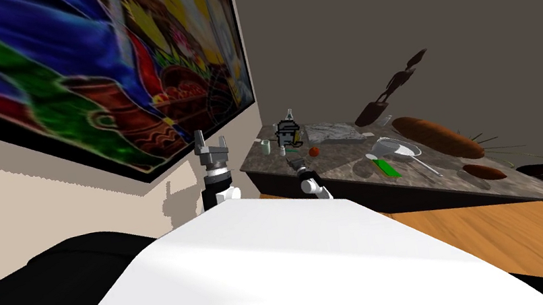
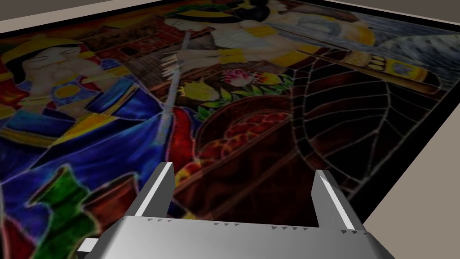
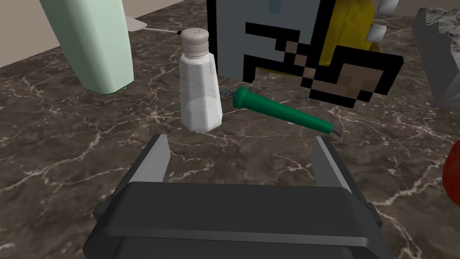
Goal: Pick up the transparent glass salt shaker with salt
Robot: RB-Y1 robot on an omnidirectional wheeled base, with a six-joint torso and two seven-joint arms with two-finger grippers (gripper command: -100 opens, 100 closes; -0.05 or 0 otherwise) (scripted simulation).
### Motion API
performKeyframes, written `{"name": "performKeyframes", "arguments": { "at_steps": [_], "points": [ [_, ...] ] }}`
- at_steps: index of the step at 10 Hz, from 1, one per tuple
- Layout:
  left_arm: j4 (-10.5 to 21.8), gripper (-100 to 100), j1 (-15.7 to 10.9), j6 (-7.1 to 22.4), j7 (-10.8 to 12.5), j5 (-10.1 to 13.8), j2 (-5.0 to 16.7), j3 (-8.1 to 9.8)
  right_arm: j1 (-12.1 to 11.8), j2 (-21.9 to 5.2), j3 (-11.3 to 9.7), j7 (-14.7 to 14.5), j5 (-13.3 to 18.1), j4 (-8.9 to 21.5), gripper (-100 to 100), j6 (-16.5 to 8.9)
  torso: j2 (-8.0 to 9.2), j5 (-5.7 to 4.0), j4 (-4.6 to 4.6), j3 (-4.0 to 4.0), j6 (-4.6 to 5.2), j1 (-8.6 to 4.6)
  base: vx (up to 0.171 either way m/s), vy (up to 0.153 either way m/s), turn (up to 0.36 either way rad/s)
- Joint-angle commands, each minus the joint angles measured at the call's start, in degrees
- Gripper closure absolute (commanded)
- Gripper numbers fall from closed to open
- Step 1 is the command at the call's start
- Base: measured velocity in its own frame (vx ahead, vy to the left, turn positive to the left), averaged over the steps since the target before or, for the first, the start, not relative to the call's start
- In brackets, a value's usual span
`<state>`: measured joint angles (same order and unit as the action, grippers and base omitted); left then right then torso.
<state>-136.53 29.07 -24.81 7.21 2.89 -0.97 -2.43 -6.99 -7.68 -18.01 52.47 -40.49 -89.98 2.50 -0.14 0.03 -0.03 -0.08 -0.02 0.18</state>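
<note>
A long dark marbled counter (image 1: pixel 362 173) runs along a grey-brown wall, scattered with small kitchen things. The robot stands at the counter's near end, with its right arm reaching over the stone.

Seen from the right wrist, the biggest object is a blocky, pixel-patterned figure (image 3: pixel 305 49) in grey, black, brown and yellow, standing at the back. Beside it rises a tall pale green container (image 3: pixel 90 40). The right gripper (image 3: pixel 240 141) hovers low over the counter with its two blades spread wide apart, holding nothing.

The salt shaker (image 3: pixel 200 90) stands upright on the stone between the green container and the pixel figure, a short way ahead of the blades. It sits off the gripper's centre line, in front of the blade on the green container's side. It has a clear, faceted body, white salt in its lower part and a pale perforated cap.

A green-handled tool (image 3: pixel 283 112) lies just beside the shaker, its handle end close to the shaker's base. A red round object (image 3: pixel 453 175) sits at the right edge of the wrist view.

The left gripper (image 1: pixel 211 148) is raised beside the wall, away from the counter, with its blades also apart.

The shaker is likely light, rigid, smooth and breakable, so it could slip or tip. The best hold looks to be mid-body, below the cap, with the blades on opposite flat faces. The gripper probably needs to shift sideways to centre on it while avoiding the green handle.
</note>
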Motion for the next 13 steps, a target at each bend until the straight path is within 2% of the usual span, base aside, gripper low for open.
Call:
{"name": "performKeyframes", "arguments": {
  "at_steps": [1,6,7,8,9,10,13],
  "points": [
    [0.0,0,0.0,0.0,0.0,0.0,0.0,0.00,1.5,1.0,0.8,0.3,-0.3,1.7,-100,-0.1,0.00,0.00,0.00,0.00,0.00,0.00,-0.008,0.024,0.031],
    [0.0,0,0.0,0.0,0.0,0.0,0.0,0.00,2.4,6.7,1.7,0.2,-0.3,3.2,-100,-0.4,-0.01,-0.01,0.00,-0.01,0.01,-0.06,0.001,0.009,0.007],
    [0.0,0,0.0,0.0,0.0,0.0,0.0,0.00,2.5,6.1,1.7,0.2,-0.3,3.3,-100,-0.4,-0.02,-0.02,-0.01,-0.01,0.01,-0.08,0.000,0.000,0.000],
    [0.0,0,0.0,0.0,0.0,0.0,0.0,0.00,2.5,6.2,1.7,0.2,-0.3,3.3,0,-0.4,-0.01,-0.02,0.00,0.00,0.01,-0.10,0.000,0.000,0.000],
    [0.0,0,0.0,0.0,0.0,0.0,0.0,0.00,2.5,6.2,1.7,0.2,-0.3,3.3,-100,-0.4,0.00,-0.02,0.00,0.00,0.01,-0.11,0.000,0.000,0.000],
    [0.0,0,0.0,0.0,0.0,0.0,0.0,0.00,2.5,6.2,1.7,0.2,-0.3,3.3,100,-0.4,0.01,-0.02,0.00,0.00,0.01,-0.11,0.000,0.000,0.000],
    [0.0,0,0.0,0.0,0.0,0.0,0.0,0.00,2.5,6.2,1.7,0.2,-0.3,3.3,100,-0.4,0.01,-0.02,0.00,0.00,0.01,-0.11,0.000,0.000,0.000]
  ]
}}
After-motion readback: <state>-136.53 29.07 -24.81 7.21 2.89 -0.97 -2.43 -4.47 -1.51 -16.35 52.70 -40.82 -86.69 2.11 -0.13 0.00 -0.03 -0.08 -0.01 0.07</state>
